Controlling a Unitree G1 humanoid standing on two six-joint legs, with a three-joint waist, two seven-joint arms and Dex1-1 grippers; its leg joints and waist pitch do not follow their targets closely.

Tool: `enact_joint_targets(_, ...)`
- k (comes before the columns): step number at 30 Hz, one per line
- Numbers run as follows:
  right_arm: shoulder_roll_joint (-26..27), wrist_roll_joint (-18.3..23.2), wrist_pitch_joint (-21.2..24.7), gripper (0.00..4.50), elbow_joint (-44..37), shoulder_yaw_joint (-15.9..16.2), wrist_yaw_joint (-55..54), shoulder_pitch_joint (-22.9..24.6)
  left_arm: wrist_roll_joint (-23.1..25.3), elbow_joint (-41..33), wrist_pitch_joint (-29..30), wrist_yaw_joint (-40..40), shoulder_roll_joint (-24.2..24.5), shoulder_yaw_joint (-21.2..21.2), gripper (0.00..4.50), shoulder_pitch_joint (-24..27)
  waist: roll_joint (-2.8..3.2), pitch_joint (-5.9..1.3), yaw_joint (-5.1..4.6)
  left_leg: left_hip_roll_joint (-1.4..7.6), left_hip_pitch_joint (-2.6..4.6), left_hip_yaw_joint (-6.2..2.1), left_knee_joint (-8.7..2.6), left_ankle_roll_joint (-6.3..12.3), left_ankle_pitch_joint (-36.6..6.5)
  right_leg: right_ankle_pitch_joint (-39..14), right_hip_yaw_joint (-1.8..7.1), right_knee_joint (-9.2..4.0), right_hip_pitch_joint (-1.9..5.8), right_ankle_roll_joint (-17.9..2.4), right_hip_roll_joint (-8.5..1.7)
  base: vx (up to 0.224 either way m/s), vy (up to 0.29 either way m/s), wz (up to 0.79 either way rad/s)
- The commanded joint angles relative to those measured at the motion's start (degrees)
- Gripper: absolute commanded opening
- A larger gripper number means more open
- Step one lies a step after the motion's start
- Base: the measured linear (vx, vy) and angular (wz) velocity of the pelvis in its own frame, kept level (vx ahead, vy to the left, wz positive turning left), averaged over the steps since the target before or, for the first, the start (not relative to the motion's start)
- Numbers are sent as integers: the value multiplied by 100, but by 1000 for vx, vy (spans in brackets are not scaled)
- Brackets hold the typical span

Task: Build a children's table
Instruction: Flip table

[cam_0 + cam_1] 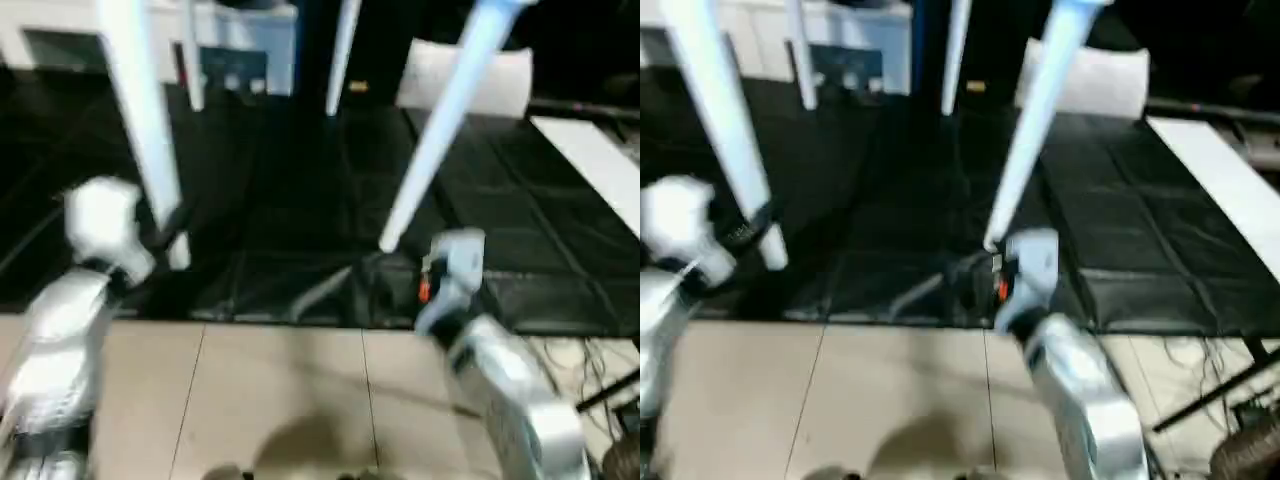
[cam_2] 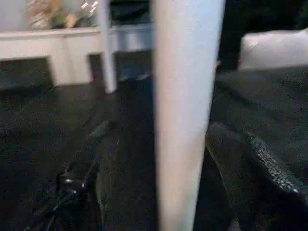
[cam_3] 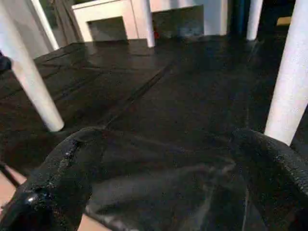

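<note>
White tube legs stand over the black table cover. The left gripper (image 1: 165, 232) has its jaws opening around the near-left leg (image 1: 140, 110). The right gripper (image 3: 159, 159) has its jaws spread wide, the near-right leg (image 3: 288, 86) just beside one finger. The table looks assembled and upright, so next comes drawing the arms back from it. Only the right wrist view shows that open gap; the head views blur it.
</note>
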Motion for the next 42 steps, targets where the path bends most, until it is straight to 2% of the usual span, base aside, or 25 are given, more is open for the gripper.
enact_joint_targets(1,-31,74,11,450,88,-51,55,73,-79,-491,287,19,-108,-42,322,395,159,-271,29,321,179,-288,-446,-287,-2790,-3252,301,-639,18,-421,-536,0,0,0)
enact_joint_targets(3,-55,29,-2,450,164,-49,62,117,-84,-642,323,0,-146,-111,322,587,164,-271,23,329,211,-299,-441,-312,-2914,-3381,289,-659,-16,-359,-519,0,0,0)
enact_joint_targets(5,-82,-34,-129,450,361,-8,158,320,-286,-945,363,-117,-284,-427,322,1101,276,-250,56,317,278,-340,-436,-359,-3287,-3640,244,-736,-54,-238,-513,0,0,0)
enact_joint_targets(9,-240,-35,-343,450,491,143,500,605,-455,-1091,324,-335,-541,-913,322,1630,256,-217,53,332,260,-369,-492,-394,-3638,-3654,193,-776,-32,-137,-475,0,0,0)
enact_joint_targets(14,-443,138,-326,450,777,451,1157,841,-384,-688,507,-642,-682,-1347,322,2057,323,-133,-75,360,283,-463,-578,-452,-4415,-4061,-113,-909,93,104,-451,0,0,0)
enact_joint_targets(15,-443,138,-326,450,777,451,1157,841,-384,-688,507,-642,-682,-1347,322,2057,396,-66,-95,441,227,-460,-764,-506,-4915,-3882,-259,-792,187,107,-317,-87,1,-4)
enact_joint_targets(16,-439,219,-352,450,1043,482,1402,886,-259,-28,291,-722,-708,-1466,322,2100,439,-137,75,651,-313,-436,-1238,-575,-5402,-2359,-95,522,741,-88,-215,-87,1,-4)
enact_joint_targets(17,-433,217,-360,450,1082,479,1404,884,-259,65,254,-733,-720,-1463,322,2090,458,-69,311,674,-546,-258,-1417,-536,-5585,-1902,-12,820,766,-107,-132,-98,-44,13)
enact_joint_targets(18,-388,158,-437,450,1439,445,1381,840,-155,924,-55,-729,-770,-1459,322,1945,211,-150,400,433,-225,48,-1068,-337,-4583,-3240,462,780,403,59,-184,-32,-115,15)
enact_joint_targets(19,-364,106,-483,450,1645,424,1344,804,-48,1421,-219,-676,-772,-1470,322,1833,-186,-228,259,200,312,-35,-144,-447,-3499,-5284,639,-161,-184,415,-472,-32,-115,15)
enact_joint_targets(20,-334,29,-542,450,1920,395,1280,749,106,2074,-424,-589,-769,-1486,322,1674,-78,-92,176,-176,317,-525,936,-229,-920,-7163,835,-1023,-459,14,-990,-36,-82,-4)
enact_joint_targets(21,-289,-71,-591,450,2270,362,1167,671,269,2806,-678,-447,-760,-1482,322,1467,118,-127,303,-185,125,-686,885,-173,-610,-6815,1012,-911,-149,-83,-1065,0,0,0)
enact_joint_targets(22,-228,-174,-668,450,2683,333,1046,566,376,3462,-713,-239,-743,-1456,322,1253,88,-113,218,78,136,-776,184,-569,-1929,-5164,456,-516,63,-369,-741,0,0,0)
enact_joint_targets(23,-193,-228,-723,450,2940,318,982,498,402,3820,-702,-109,-731,-1442,322,1130,120,-153,178,128,211,-742,-105,-580,-2639,-4465,406,-351,-44,-370,-410,-50,12,4)
enact_joint_targets(24,-72,-317,-796,450,3513,208,680,315,447,4241,-715,185,-798,-1417,322,940,110,-210,101,287,247,-788,-311,-465,-3428,-3273,415,-246,44,-561,-423,-58,-22,18)
enact_joint_targets(25,94,-346,-858,450,4238,17,304,82,479,4722,-711,437,-889,-1424,322,691,162,-271,42,315,214,-758,-394,-388,-3173,-2323,424,-252,170,-896,-530,-58,-22,18)
enact_joint_targets(27,252,-336,-948,450,4970,-183,-67,-136,642,5277,-711,734,-942,-1551,322,407,222,-263,11,332,116,-761,-494,-363,-2680,-1700,386,-242,290,-1047,-553,0,0,0)
enact_joint_targets(29,315,-443,-1032,450,5799,-209,-437,-358,671,5993,-784,782,-990,-1564,322,105,101,-229,-89,323,105,-696,-510,-486,-2901,-2535,327,-421,279,-894,-634,0,0,0)
enact_joint_targets(31,331,-490,-1074,450,6071,-203,-512,-438,657,6283,-897,768,-1005,-1512,322,-7,102,-126,-133,288,195,-690,-482,-608,-3558,-3834,293,-624,174,-610,-717,0,0,0)
enact_joint_targets(32,357,-564,-1114,450,6448,-200,-724,-523,641,6570,-919,855,-1024,-1442,322,-92,76,-195,-172,294,136,-737,-497,-624,-3550,-4068,264,-658,290,-452,-770,-13,34,-18)
enact_joint_targets(33,390,-609,-1159,450,6857,-257,-888,-618,696,6885,-893,1076,-1029,-1402,322,-171,83,-222,-207,281,80,-746,-511,-624,-3434,-3984,239,-623,323,-430,-751,26,38,-24)
enact_joint_targets(34,438,-658,-1082,450,7546,-369,-1135,-788,779,7400,-801,1470,-1046,-1318,322,-276,103,-321,-295,259,-12,-757,-539,-611,-2915,-3215,231,-522,393,-525,-712,26,38,-24)
enact_joint_targets(35,450,-663,-1066,450,7684,-400,-1158,-831,797,7503,-796,1539,-1049,-1298,322,-299,95,-316,-304,274,-26,-745,-550,-581,-2795,-2967,226,-526,386,-588,-714,0,0,0)
enact_joint_targets(38,448,-779,-1082,450,7978,-412,-1262,-866,822,7757,-698,1698,-1132,-1295,322,-320,18,-256,-295,345,34,-637,-510,-309,-2473,-2434,283,-537,276,-931,-752,0,0,0)
enact_joint_targets(42,484,-972,-1066,450,8167,-217,-1202,-957,731,7969,-784,1826,-1254,-1269,322,-333,-4,-255,-232,407,62,-503,-511,-116,-2168,-2013,282,-468,258,-1122,-719,15,-4,-1)
